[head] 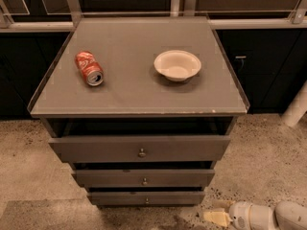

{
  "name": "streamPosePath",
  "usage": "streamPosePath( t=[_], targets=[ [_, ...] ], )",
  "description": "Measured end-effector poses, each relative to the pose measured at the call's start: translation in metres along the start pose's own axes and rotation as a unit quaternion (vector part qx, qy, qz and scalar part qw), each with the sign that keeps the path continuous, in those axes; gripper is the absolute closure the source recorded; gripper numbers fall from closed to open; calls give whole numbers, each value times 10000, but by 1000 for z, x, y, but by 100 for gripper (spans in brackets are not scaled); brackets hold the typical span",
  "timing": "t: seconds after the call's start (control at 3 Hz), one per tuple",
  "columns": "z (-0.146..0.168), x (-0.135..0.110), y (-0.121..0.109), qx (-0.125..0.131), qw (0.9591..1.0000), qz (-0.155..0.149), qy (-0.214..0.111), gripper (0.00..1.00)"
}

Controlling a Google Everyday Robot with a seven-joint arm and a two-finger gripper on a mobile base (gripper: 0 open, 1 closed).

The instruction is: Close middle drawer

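Middle drawer (144, 177): second of three fronts in the cabinet, and it looks pulled out a little, with a dark gap above its panel.
Knob (144, 181): centred on that front, so you press the flat panel beside it.
Neighbours: top drawer (96, 148) stands open directly above, and bottom drawer (120, 198) sits just below.
Gripper (216, 218): low near the floor, right of the cabinet and apart from the drawer. It stands open, though you cannot tell how wide, and nothing is seen in it.
Approach: meet the panel squarely at its middle height and push straight in.
Risk (judged): an off-centre push may skew the drawer, and a high approach may catch the top drawer.

Bare floor (225, 191) between pincer (214, 212), middle drawer (110, 178)
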State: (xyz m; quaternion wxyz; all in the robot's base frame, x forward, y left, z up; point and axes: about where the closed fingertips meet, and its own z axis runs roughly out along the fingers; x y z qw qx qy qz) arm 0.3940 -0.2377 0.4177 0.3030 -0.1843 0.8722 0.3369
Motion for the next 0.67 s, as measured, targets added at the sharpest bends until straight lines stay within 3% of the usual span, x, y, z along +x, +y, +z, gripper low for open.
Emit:
streamPosePath(
  t=[0.33, 0.67],
  targets=[
    [0, 0, 0, -1, 10000, 0, 0, 0],
    [0, 0, 0, -1, 10000, 0, 0, 0]
  ],
)
